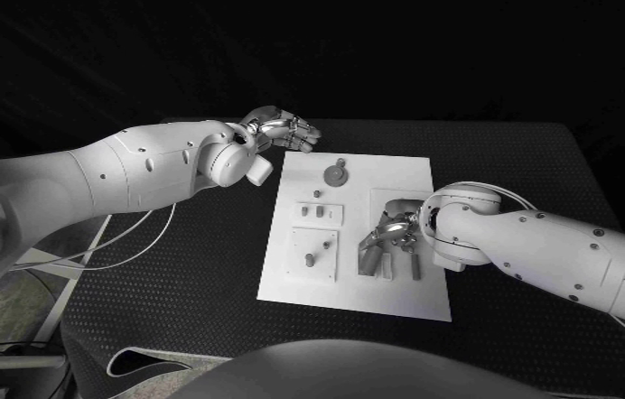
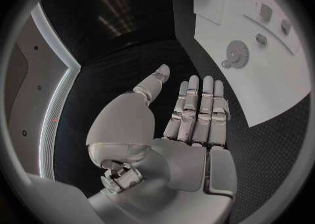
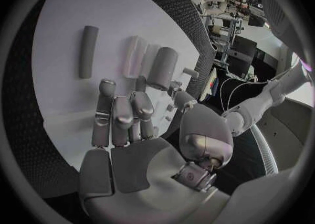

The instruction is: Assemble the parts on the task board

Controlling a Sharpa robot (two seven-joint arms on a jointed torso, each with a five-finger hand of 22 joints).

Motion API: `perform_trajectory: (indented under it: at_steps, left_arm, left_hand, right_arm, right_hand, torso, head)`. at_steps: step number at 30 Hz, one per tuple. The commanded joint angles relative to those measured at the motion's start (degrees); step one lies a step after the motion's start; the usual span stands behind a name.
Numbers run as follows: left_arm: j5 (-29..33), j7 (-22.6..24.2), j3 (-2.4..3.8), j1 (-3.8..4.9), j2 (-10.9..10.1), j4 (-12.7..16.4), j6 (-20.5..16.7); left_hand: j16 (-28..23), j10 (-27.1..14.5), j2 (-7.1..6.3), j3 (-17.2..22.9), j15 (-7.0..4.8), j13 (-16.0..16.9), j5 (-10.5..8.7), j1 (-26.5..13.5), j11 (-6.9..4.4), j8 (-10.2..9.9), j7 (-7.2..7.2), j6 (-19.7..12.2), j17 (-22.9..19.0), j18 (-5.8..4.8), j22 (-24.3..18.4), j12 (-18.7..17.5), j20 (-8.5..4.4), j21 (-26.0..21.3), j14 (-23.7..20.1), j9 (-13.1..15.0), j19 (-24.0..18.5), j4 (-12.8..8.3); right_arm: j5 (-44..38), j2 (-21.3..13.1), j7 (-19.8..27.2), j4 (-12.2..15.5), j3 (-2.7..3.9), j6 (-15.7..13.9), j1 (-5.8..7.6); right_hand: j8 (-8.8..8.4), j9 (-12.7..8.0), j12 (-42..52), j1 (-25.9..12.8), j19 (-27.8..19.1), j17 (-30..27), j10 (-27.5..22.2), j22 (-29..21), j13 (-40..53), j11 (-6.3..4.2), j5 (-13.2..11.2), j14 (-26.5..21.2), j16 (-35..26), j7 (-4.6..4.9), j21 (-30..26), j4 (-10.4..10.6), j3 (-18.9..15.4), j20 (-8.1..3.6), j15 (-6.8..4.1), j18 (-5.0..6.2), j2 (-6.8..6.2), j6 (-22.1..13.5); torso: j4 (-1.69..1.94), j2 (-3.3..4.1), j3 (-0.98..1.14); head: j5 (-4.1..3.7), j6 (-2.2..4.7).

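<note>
1. Centrally in the head view, the task board (image 1: 359, 268) lies on the black table (image 1: 521, 160), a white plate running from the upper middle down to the lower middle of the frame.
2. On the board's upper part sits a round gear (image 1: 336, 175); below it, toward the board's left side, stand two small pegs (image 1: 312, 209), and lower still a square plate (image 1: 314, 253) carries another small peg.
3. Near the board's right side lies one thick grey cylinder (image 1: 385, 259), with one slim rod (image 1: 415, 264) just beside it.
4. Over that cylinder is the right hand (image 1: 395, 234), its fingers stretched downward and close together; in the right wrist view the fingertips (image 3: 107, 88) are near the cylinder (image 3: 161, 68), but I cannot tell whether they touch it, and nothing is seen pinched.
5. At the upper left corner of the board hovers the left hand (image 1: 276, 129), off the plate's edge; in the left wrist view its fingers (image 2: 197, 108) are straight, side by side, the thumb apart, holding nothing.
</note>
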Motion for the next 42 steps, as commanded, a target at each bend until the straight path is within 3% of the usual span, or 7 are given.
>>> perform_trajectory:
  at_steps: [1,6,11,20,24,31,42]
  left_arm:
    - [-0.2,0.4,0.03,0.07,0.1,0.1,0.8]
    - [-0.2,0.4,0.03,0.07,0.1,0.1,0.8]
    - [-0.2,0.3,0.03,0.07,0.1,0.0,0.8]
    - [-0.2,0.3,0.03,0.07,0.2,0.0,0.8]
    - [-0.2,0.3,0.03,0.07,0.1,0.0,0.8]
    - [-0.2,0.3,0.02,0.06,0.1,0.0,0.8]
    - [-0.2,0.3,0.01,0.06,0.0,0.0,0.9]
  left_hand:
    - [-0.3,-0.3,-0.06,-0.2,0.24,-0.1,-0.10,-0.6,0.03,0.2,-0.04,-0.4,0.1,-0.38,-0.1,-0.2,-0.05,0.4,-0.2,-0.1,-0.5,0.0]
    - [-0.3,-0.3,-0.06,-0.2,0.24,-0.1,-0.10,-0.7,0.03,0.2,-0.04,-0.4,0.1,-0.38,-0.1,-0.2,-0.04,0.4,-0.2,-0.1,-0.5,0.0]
    - [-0.3,-0.3,-0.05,-0.2,0.24,-0.1,-0.10,-0.7,0.03,0.2,-0.05,-0.4,0.1,-0.38,-0.1,-0.1,-0.04,0.4,-0.2,-0.1,-0.5,0.0]
    - [-0.3,-0.3,-0.04,-0.2,0.24,-0.1,-0.10,-0.7,0.02,0.2,-0.05,-0.4,0.1,-0.37,-0.1,-0.1,-0.04,0.4,-0.2,-0.1,-0.5,0.0]
    - [-0.4,-0.3,-0.05,-0.2,0.25,-0.1,-0.10,-0.7,0.03,0.2,-0.05,-0.4,0.1,-0.37,-0.1,-0.1,-0.04,0.4,-0.2,-0.1,-0.5,0.0]
    - [-0.4,-0.3,-0.05,-0.2,0.25,-0.1,-0.10,-0.7,0.03,0.2,-0.04,-0.4,0.2,-0.37,-0.1,-0.1,-0.04,0.4,-0.2,-0.1,-0.5,0.0]
    - [-0.4,-0.3,-0.04,-0.2,0.25,-0.1,-0.10,-0.7,0.03,0.2,-0.04,-0.4,0.2,-0.37,-0.1,-0.1,-0.04,0.4,-0.2,-0.1,-0.5,0.0]
  right_arm:
    - [-0.5,0.3,1.8,0.5,-0.17,0.5,-0.28]
    - [-3.5,0.3,2.9,0.9,-0.33,-0.1,-0.34]
    - [-8.0,0.4,3.7,1.0,-0.65,-1.4,-0.53]
    - [-11.4,0.4,4.6,1.1,-0.79,-6.1,-0.68]
    - [-12.4,0.1,5.6,1.3,-0.79,-9.9,-0.69]
    - [-13.3,-0.6,8.0,1.8,-0.79,-18.2,-0.77]
    - [-13.7,-3.4,12.8,4.2,-0.75,-25.6,-0.77]
  right_hand:
    - [-0.26,0.2,-0.4,0.5,-0.2,0.1,-0.5,1.1,-0.1,0.08,0.1,-0.7,0.4,0.33,0.0,-1.3,-0.6,-0.04,-0.31,0.35,2.36,-0.1]
    - [-0.22,0.3,-0.6,1.0,-0.5,0.0,-0.5,1.1,-0.2,0.08,0.1,-0.8,0.5,0.31,0.0,-3.2,-1.4,0.11,-0.27,0.35,5.32,0.0]
    - [-0.20,0.3,-0.7,1.1,-0.5,-0.1,-0.5,1.1,-0.3,0.05,0.1,-0.8,0.6,0.29,0.1,-4.3,-1.9,0.16,-0.28,0.35,5.69,0.1]
    - [-0.35,0.3,-1.2,0.0,-0.2,-0.6,-0.6,0.8,-0.7,-0.02,0.1,-0.8,0.4,0.23,0.0,-3.8,-2.2,0.12,-0.37,0.35,3.03,0.2]
    - [-0.77,0.1,-2.0,-0.7,0.0,-1.2,-0.9,0.7,-1.3,0.11,0.1,-1.0,0.2,0.36,-0.2,-1.9,-1.3,-0.02,-0.32,0.35,0.94,-0.4]
    - [-1.29,0.1,-3.8,-0.5,0.4,-2.0,-1.7,0.6,-2.6,0.46,0.2,-1.2,-0.1,0.68,-0.4,3.2,1.8,-0.17,-0.09,0.35,-4.34,-1.4]
    - [-2.49,0.0,-3.8,1.3,0.6,-2.1,-1.6,0.8,-2.5,1.16,0.2,-1.0,0.1,1.49,-0.3,4.8,2.4,-0.25,0.55,0.35,-6.15,-3.8]
  torso:
    - [-0.01,0.01,0.00]
    - [-0.04,0.02,0.01]
    - [-0.02,0.02,0.04]
    - [-0.05,0.00,0.02]
    - [-0.05,0.02,0.02]
    - [-0.06,0.01,0.02]
    - [-0.10,0.01,0.01]
  head:
    - [0.05,0.01]
    - [0.06,0.01]
    - [0.09,-0.04]
    - [0.19,-0.03]
    - [0.18,0.03]
    - [0.16,0.10]
    - [0.12,0.37]
